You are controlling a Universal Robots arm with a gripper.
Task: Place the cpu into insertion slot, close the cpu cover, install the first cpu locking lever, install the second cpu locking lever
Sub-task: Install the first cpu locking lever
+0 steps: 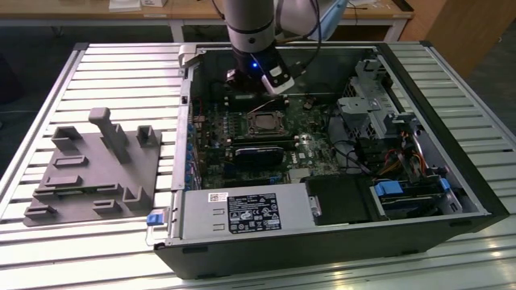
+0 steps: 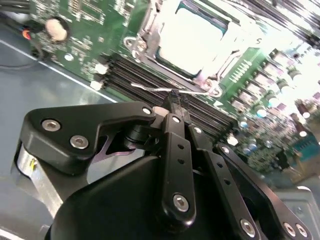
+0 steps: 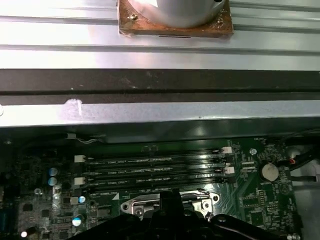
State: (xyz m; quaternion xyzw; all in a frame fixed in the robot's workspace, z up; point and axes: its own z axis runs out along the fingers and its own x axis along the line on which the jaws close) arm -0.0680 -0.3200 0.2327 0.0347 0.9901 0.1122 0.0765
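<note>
The cpu (image 2: 192, 37) is sitting in the slot (image 1: 250, 128) near the middle of the board (image 2: 85, 30), its pale metal top shining up at you in the second wrist view. The cover (image 2: 148, 31) is lying flat around it, framing that top. Your hand (image 2: 174, 99) is hovering low just beside the slot, on the side of the memory slots (image 3: 150, 170), with its fingers pressed together at the tips. A thin wire lever (image 2: 150, 89) is running right across those tips; you cannot tell from here whether the hand is pinching it or only touching it. In the exterior view your arm (image 1: 250, 30) is reaching straight down into the open case (image 1: 484, 205), ending over the slot. The case is lying on its side on the slatted desk (image 1: 105, 66), and a grey tray (image 1: 89, 175) of moulded holders is sitting on the desk, apart from the case on the exterior view's left.
</note>
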